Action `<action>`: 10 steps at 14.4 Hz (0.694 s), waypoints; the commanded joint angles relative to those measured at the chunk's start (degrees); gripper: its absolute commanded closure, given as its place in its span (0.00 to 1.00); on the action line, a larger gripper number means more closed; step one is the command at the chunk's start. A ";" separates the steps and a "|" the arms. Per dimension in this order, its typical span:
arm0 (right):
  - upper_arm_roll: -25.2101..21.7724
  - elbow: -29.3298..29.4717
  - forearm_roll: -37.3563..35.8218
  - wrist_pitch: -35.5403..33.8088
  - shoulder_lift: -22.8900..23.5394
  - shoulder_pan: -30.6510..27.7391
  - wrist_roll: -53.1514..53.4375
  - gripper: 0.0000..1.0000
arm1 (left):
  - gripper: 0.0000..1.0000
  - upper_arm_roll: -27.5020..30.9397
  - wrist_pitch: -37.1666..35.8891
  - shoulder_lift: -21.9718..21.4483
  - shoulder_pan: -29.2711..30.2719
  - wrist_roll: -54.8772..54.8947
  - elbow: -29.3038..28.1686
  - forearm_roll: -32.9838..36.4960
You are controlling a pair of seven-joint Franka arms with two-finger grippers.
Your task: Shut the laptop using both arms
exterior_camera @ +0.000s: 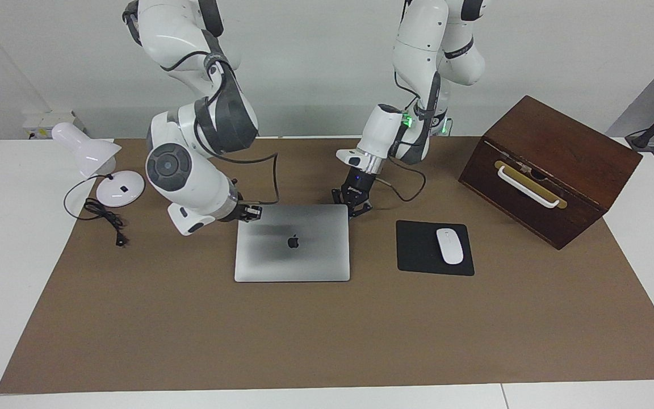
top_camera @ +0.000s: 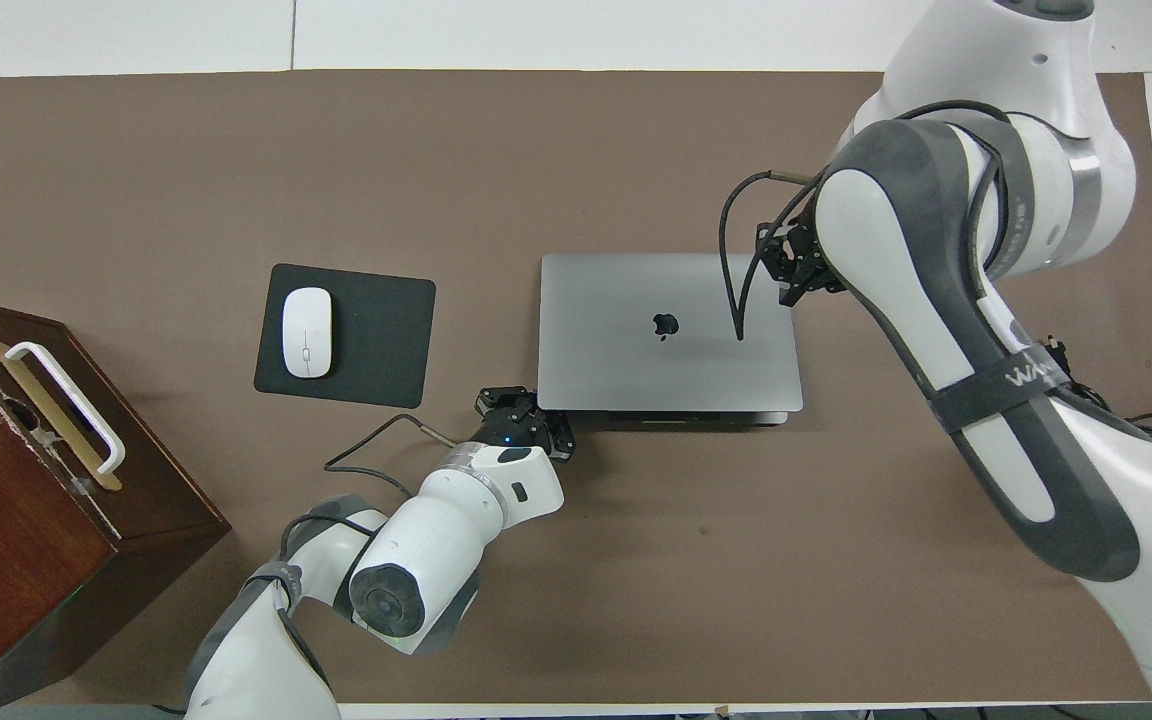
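The laptop (exterior_camera: 292, 242) lies shut and flat on the brown mat (exterior_camera: 327, 335), about midway along the mat's length and closer to the edge away from the robots, its lid with the dark apple logo facing up. The left gripper (exterior_camera: 355, 205) sits low at the laptop's corner nearest the robots on the left arm's end, fingertips pinched together and holding nothing; whether it touches the corner cannot be told. The right gripper (exterior_camera: 251, 212) hangs over the laptop's corner toward the right arm's end, also closed on nothing. A black mouse pad (exterior_camera: 418, 250) with a white mouse (exterior_camera: 449, 246) lies beside the laptop toward the left arm's end, and a dark wooden box (exterior_camera: 548, 170) stands at that end. A white desk lamp (exterior_camera: 97, 162) rests at the right arm's end.
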 commanded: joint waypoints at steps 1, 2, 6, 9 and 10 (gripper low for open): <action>-0.19 -1.56 -0.64 6.72 -2.44 -0.24 0.65 1.00 | 1.00 0.75 -0.24 3.80 1.78 -0.67 -1.27 -0.27; -0.28 -1.48 -2.04 8.23 -2.88 -0.94 0.30 1.00 | 1.00 0.75 -0.24 3.80 1.78 -1.29 -1.18 -0.27; -0.46 -1.39 -3.64 11.58 -5.87 -6.47 -7.33 1.00 | 1.00 0.66 -0.50 3.18 1.78 -2.96 -1.27 -0.19; -0.55 -1.21 -11.59 11.50 -9.02 -7.54 -11.12 1.00 | 1.00 0.57 -0.85 2.83 2.74 -3.58 -1.36 -0.19; -0.46 -1.30 -14.77 10.72 -10.17 -7.36 -12.26 1.00 | 1.00 0.57 -1.11 2.48 2.75 -3.58 -1.45 -0.19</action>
